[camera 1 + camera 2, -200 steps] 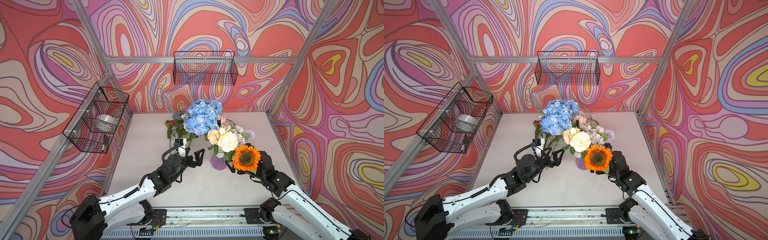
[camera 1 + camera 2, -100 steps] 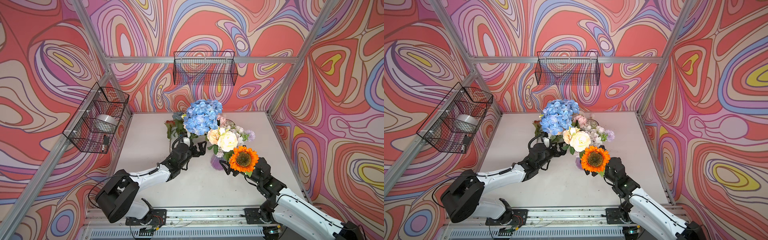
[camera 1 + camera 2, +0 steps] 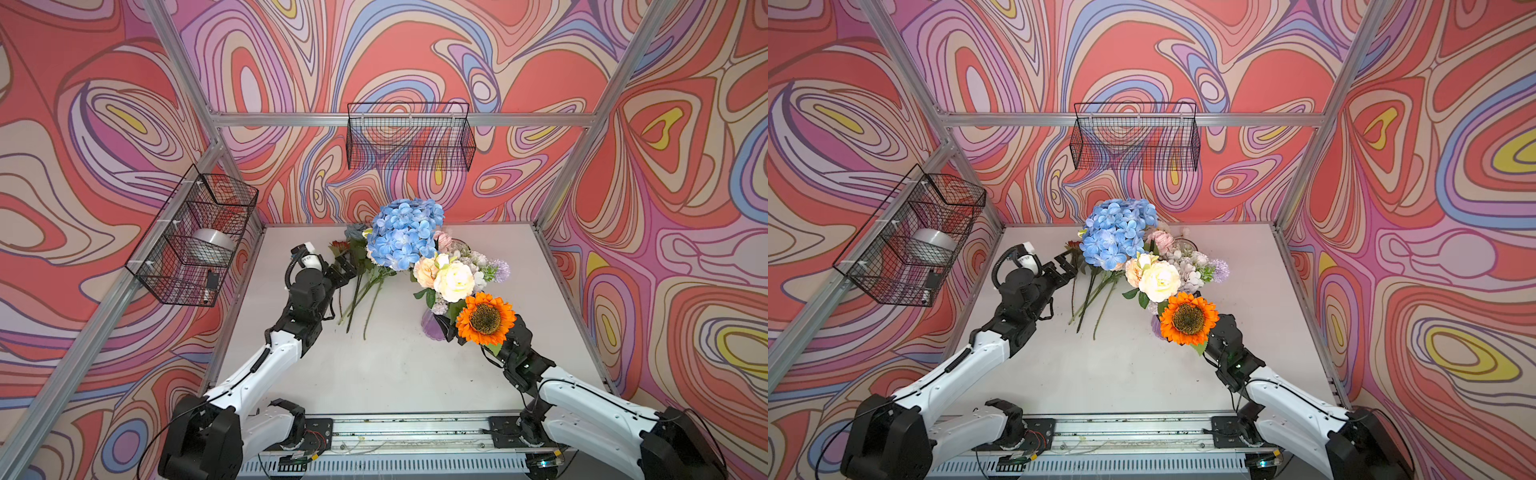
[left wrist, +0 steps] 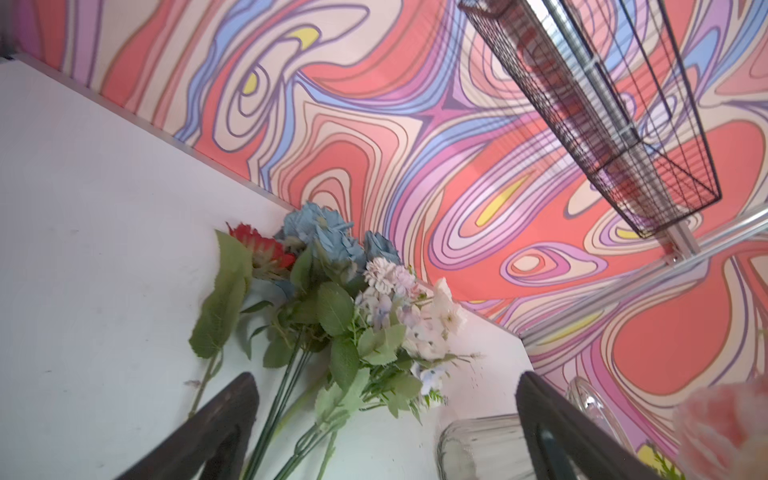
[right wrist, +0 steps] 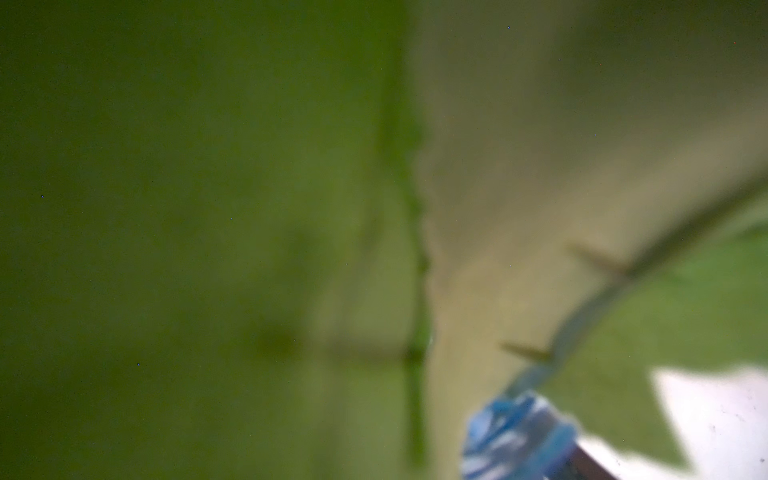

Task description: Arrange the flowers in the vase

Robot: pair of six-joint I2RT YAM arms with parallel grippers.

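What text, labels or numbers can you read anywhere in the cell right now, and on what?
No text is readable in any view.
Small black item in the side basket: any marking is too small to read.
Right wrist view: filled by a blurred leaf, nothing legible.

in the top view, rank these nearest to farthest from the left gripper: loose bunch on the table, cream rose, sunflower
1. loose bunch, lying on the table right at the left gripper
2. cream rose, toward the middle
3. sunflower, farther right
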